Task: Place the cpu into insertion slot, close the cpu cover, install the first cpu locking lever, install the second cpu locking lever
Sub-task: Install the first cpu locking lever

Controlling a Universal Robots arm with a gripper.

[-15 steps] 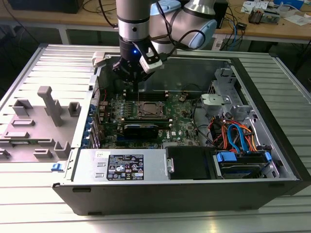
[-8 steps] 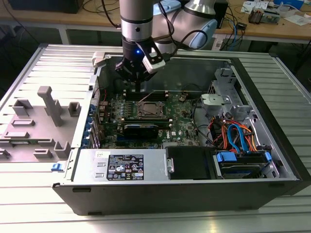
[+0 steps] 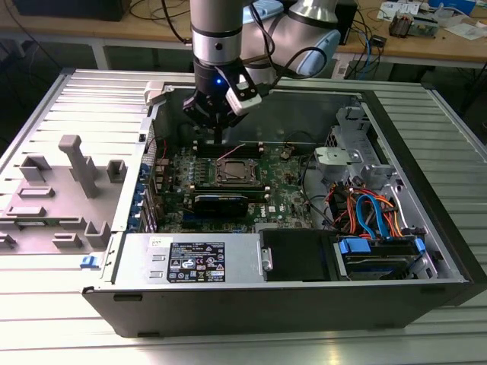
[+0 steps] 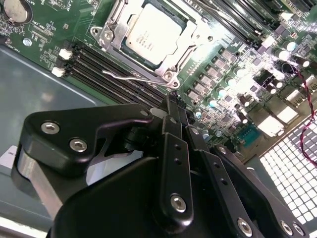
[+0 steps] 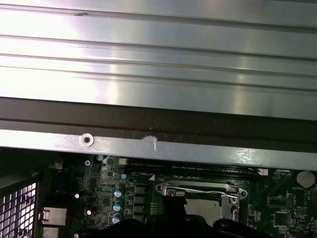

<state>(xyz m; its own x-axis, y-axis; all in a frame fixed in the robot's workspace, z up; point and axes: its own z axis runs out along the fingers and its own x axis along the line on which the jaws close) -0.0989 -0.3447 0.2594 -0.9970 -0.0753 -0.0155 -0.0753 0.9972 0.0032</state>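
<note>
Across the exterior view from its left, you first meet a grey moulded fixture with upright posts point(image 3: 72, 179) lying on the ribbed metal table point(image 3: 46, 319), just beside the open black computer case point(image 3: 437, 190). Next comes the green motherboard point(image 3: 285, 182) on the floor of that case, and above its far edge hangs your black gripper point(image 3: 217, 129), pointing down at the long black memory slots point(image 3: 236, 144) behind the socket.

In the second wrist view the gripper's point(image 4: 171, 106) fingers are pressed together with nothing between them, their tip just over the memory slots point(image 4: 111, 74) and near the socket's edge.

The small square cpu with a dull silver-grey top point(image 4: 151, 34) already sits in the insertion slot point(image 4: 111, 42), and the thin silver cpu cover with its square window point(image 4: 200, 37) lies closed around it. One bent silver wire locking lever point(image 4: 136, 78) stands raised from the socket corner nearest the gripper; in the first wrist view it point(image 5: 200, 189) runs across the cover's edge. You can tell from these views that it is not latched.

Further toward the exterior view's right sit a bundle of orange and blue cables point(image 3: 369, 213) and a silver drive cage point(image 3: 342, 160).
</note>
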